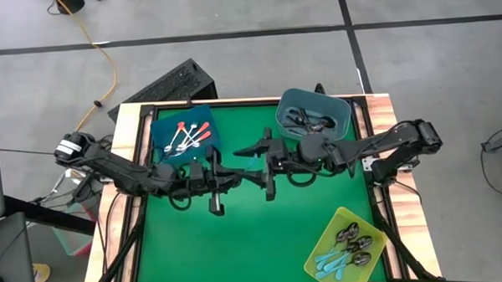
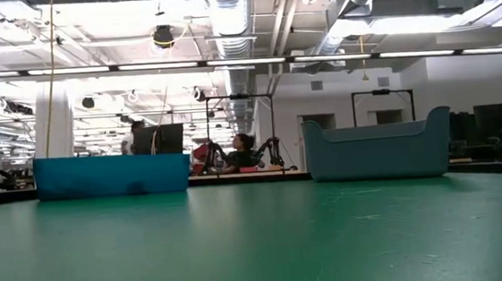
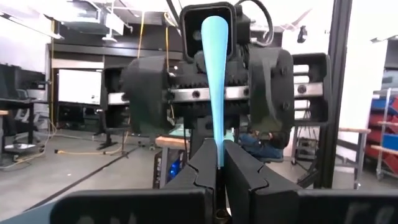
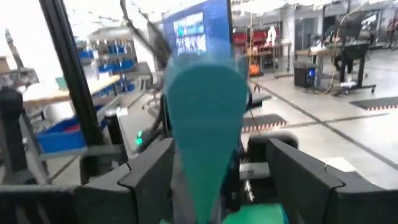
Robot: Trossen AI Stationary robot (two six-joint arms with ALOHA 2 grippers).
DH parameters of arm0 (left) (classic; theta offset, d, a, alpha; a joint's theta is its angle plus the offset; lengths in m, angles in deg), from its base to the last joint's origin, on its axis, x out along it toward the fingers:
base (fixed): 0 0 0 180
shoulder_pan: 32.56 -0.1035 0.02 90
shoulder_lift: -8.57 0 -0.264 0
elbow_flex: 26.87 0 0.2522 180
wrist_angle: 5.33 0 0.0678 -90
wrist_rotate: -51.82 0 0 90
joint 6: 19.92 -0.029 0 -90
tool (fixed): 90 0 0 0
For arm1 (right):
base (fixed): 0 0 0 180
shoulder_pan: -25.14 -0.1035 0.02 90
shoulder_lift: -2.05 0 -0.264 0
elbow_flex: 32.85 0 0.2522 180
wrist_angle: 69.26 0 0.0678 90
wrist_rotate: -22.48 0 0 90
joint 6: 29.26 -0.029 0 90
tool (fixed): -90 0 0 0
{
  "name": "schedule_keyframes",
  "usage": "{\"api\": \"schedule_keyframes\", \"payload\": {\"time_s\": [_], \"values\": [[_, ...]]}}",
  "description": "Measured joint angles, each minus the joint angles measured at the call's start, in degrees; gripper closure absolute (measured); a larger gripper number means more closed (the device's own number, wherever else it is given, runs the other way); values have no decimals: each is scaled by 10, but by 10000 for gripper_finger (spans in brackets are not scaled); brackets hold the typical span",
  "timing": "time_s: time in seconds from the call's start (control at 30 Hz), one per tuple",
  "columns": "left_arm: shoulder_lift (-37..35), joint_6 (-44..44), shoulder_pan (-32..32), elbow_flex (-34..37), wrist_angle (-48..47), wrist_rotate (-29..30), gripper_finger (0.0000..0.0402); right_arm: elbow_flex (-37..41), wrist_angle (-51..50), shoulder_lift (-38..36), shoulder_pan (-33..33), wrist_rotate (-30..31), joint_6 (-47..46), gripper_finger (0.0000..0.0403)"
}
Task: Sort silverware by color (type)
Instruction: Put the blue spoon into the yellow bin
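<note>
Above the middle of the green table, my left gripper [image 1: 245,175] is shut on a light blue spoon [image 3: 216,81]. Only the spoon's handle shows; its bowl is hidden. My right gripper [image 1: 262,169] faces it at close range and is open. Its two fingers [image 3: 146,93] stand on either side of the handle's wide end, and I see no touch. A blue bin [image 1: 160,127] at the far left holds red-handled spoons [image 1: 192,133]. A teal bin [image 1: 344,113] at the far right holds dark spoons [image 1: 305,118]. My left gripper pinches the spoon handle's narrow part [image 3: 218,157] between its two fingers. The fingers come about level from the table's left and lie along the handle. The handle sticks out past the fingertips toward my right gripper, wide end foremost, lifted clear of the table.
A yellow-green bin [image 1: 321,243] at the near right corner holds light blue and dark spoons [image 1: 351,245]. The table has a wooden frame [image 1: 125,137]. The green mat [image 1: 238,242] in front of the arms is bare. In the low view the blue bin [image 2: 110,174] and teal bin [image 2: 377,148] stand at the far edge.
</note>
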Motion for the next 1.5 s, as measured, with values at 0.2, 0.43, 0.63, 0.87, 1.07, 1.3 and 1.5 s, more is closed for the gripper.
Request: {"api": "schedule_keyframes", "payload": {"time_s": [0.2, 0.43, 0.63, 0.87, 1.07, 1.3, 1.5], "values": [[-2, 0, 0, -5, 2, -13, 402, 0, -19, -3, -1, -22, 0, 129], [-2, 8, 0, -5, -3, -19, 401, 0, -25, -2, 0, -22, 1, 207], [-2, 7, 0, -4, -6, -14, 401, 0, -34, -2, 0, -24, 4, 374], [-2, 8, -1, -4, -12, -13, 401, 0, -46, -3, 0, -12, -16, 382], [-2, 23, 0, -4, -24, -5, 388, 0, -53, -3, 0, -10, -21, 382], [-2, 31, 0, -4, -40, 17, 353, 0, -70, -3, 0, 17, -21, 383], [-2, 75, 0, -4, -96, 40, 323, 1, -120, -10, 1, 42, -20, 384]]}}
